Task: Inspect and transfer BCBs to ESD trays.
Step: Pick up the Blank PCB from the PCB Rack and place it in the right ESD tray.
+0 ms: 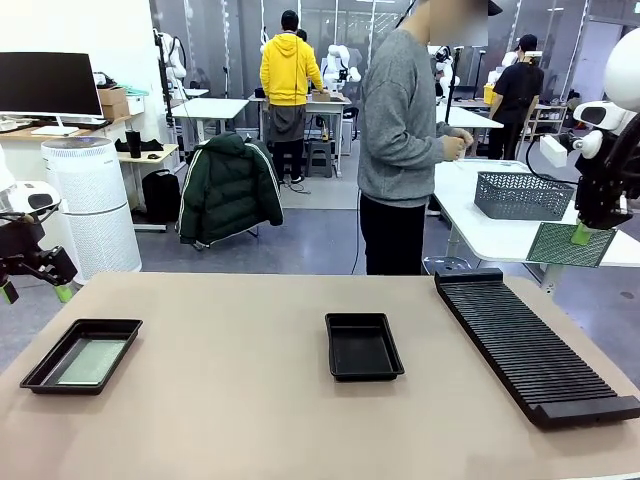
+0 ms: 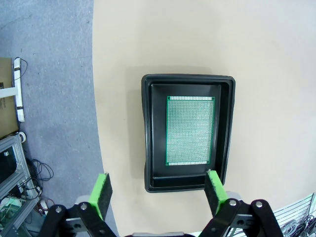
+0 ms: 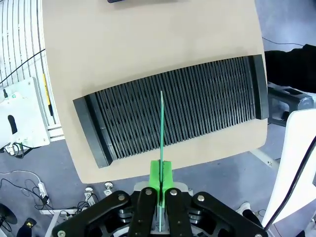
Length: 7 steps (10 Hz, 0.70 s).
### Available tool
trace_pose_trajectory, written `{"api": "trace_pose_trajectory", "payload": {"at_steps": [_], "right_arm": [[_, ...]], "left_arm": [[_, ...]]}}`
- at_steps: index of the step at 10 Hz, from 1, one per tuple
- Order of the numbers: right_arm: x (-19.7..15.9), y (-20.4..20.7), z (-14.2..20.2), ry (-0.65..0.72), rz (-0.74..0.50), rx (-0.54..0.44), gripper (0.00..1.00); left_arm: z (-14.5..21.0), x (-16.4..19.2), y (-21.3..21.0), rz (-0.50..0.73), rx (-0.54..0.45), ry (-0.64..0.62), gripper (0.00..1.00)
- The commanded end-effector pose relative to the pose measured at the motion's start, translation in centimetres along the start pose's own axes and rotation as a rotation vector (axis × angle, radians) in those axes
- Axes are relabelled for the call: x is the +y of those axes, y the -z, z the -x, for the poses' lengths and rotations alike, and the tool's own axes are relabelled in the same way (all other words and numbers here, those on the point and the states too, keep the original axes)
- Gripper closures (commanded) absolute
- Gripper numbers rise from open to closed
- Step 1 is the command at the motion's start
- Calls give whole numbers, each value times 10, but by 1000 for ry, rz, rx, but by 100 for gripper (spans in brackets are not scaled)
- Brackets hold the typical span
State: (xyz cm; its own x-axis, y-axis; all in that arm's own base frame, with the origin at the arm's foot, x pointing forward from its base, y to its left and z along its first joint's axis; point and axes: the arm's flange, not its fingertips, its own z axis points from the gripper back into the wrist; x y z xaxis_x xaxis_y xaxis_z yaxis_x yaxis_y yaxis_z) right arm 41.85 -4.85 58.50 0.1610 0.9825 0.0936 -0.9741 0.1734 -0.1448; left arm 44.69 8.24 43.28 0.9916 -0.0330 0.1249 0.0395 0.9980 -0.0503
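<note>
Right side of the surface [image 1: 230, 420], high over the slotted rack [image 1: 530, 345]: right end effector [image 1: 581, 236] pinched shut on a hanging BCB [image 1: 560, 245]. My call: swing it over the empty mid-surface ESD tray [image 1: 363, 348], tilt flat, lower inside the rims. The left-edge ESD tray [image 2: 146, 133] holds a second BCB [image 2: 190, 131]; left end effector [image 2: 159, 191] gapes wide above, empty.

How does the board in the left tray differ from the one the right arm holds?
The tray board lies flat on the left tray's floor; the held board stands on edge in the air, clamped by the right hand. The tray board sits at the table's left end, the held board over the slotted rack. Both are green perforated rectangles.
</note>
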Motion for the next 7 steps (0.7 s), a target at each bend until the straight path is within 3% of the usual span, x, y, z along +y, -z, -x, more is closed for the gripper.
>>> {"api": "trace_pose_trajectory", "payload": {"at_steps": [1, 7], "right_arm": [[0, 0, 0, -4, 1, 6, 98], [0, 0, 1, 1, 0, -1, 98]], "left_arm": [[1, 1, 1, -2, -8, 2, 0], [1, 1, 1, -2, -8, 2, 0]]}}
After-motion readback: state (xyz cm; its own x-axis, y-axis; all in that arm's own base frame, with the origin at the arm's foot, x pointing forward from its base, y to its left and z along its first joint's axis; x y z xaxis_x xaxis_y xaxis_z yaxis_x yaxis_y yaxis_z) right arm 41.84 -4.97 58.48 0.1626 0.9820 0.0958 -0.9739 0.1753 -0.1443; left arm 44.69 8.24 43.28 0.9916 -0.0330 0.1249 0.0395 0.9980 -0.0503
